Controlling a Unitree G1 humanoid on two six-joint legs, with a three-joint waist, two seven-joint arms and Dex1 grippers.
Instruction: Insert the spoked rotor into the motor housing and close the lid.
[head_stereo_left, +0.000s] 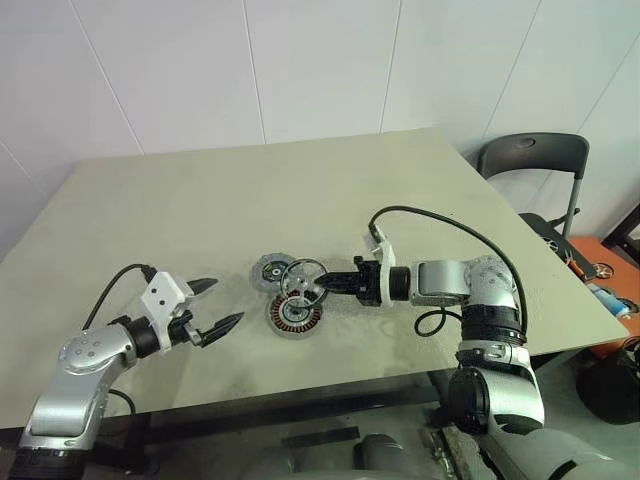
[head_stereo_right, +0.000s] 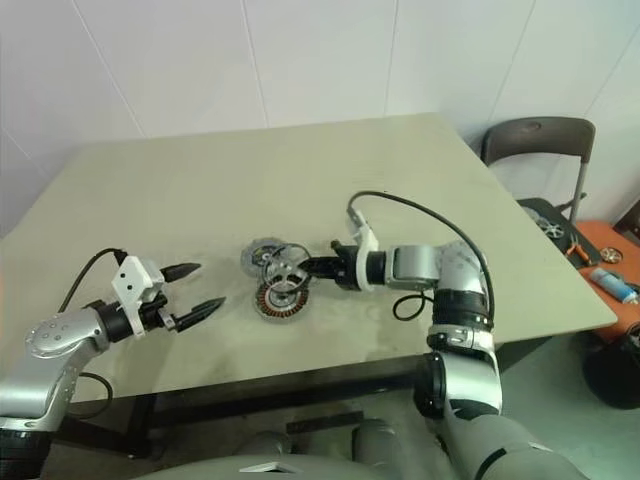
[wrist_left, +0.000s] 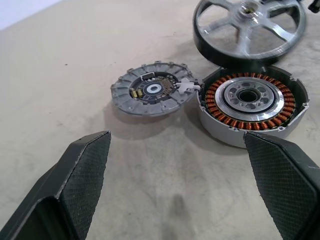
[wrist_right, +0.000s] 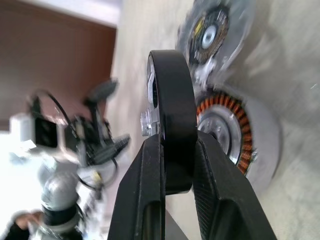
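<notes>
The spoked rotor (head_stereo_left: 302, 280), black-rimmed with silver spokes, hangs tilted just above the motor housing (head_stereo_left: 294, 316), clamped by its rim in my shut right gripper (head_stereo_left: 322, 287). The right wrist view shows the rim (wrist_right: 172, 100) edge-on between both fingers, with the copper windings of the housing (wrist_right: 235, 135) behind it. The lid (head_stereo_left: 270, 272) lies flat on the table beside the housing, its dark centre face up. My left gripper (head_stereo_left: 225, 302) stands open and holds nothing, to the left of the parts and pointing at them; its wrist view shows the lid (wrist_left: 152, 90), housing (wrist_left: 252, 102) and rotor (wrist_left: 250, 27).
The parts lie near the front middle of a beige table (head_stereo_left: 220, 200). A dark folding chair (head_stereo_left: 532, 165) stands off the table's right side. An orange case with tools (head_stereo_left: 600, 270) sits on the floor at the far right.
</notes>
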